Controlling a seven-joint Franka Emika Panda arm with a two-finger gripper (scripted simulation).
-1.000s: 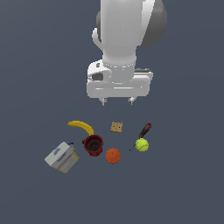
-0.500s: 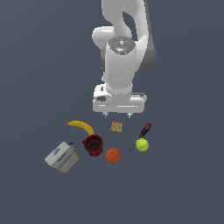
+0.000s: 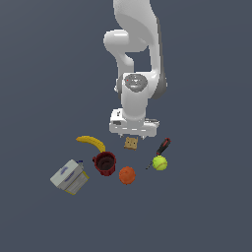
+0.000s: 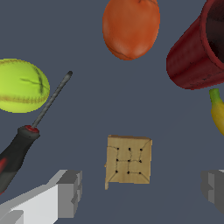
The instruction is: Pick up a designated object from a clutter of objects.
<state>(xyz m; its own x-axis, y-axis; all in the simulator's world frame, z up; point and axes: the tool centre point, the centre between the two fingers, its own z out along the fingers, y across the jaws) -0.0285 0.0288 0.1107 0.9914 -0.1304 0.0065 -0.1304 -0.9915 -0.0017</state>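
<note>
Exterior view: the gripper hangs just above the block, which lies on the table between the mug and screwdriver.

Wrist view: the fingers are spread, the block between them; descend straight, then close evenly.

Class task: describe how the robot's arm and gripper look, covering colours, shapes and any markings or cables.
The arm is glossy white with rounded, tube-like segments and grey joint sections; one round grey cap sits at the wrist. The gripper has a wide white boxy body and blocky light-grey fingers. No cables or readable markings show.
</note>
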